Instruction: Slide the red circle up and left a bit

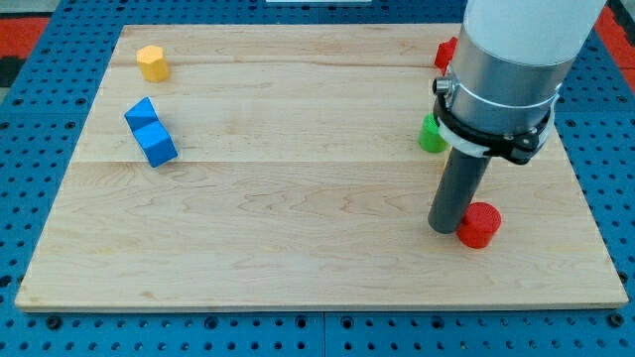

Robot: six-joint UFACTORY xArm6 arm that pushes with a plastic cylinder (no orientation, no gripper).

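Yellow block (152, 62): sitting near the board's top-left corner, well apart from everything else; its shape is looking roughly hexagonal, though I cannot be sure at this size.
Blue blocks (151, 131): lying just below the yellow one, toward the view's left edge, a triangle and a cube touching; far from the work.
Wooden board (298, 198): carrying all the blocks, its middle standing bare.
Green block (432, 134): sitting at the view's right, mostly visible just left of the arm's grey housing.
My tip (444, 229): resting on the board just beside the red circle, on its left, apparently touching or nearly so. There is no pincer on this arm, only the rod, so nothing is opening, closing or gripping.
Red circle (479, 225): sitting low on the view's right side, near the board's bottom-right area, immediately right of the tip.
Second red block (445, 53): showing at the top right, partly covered by the arm.
Risk: the tip is standing on the wrong side for an up-left push. Pushing from here would be driving the circle rightward toward the board's edge; circling round carelessly could be clipping it sideways.
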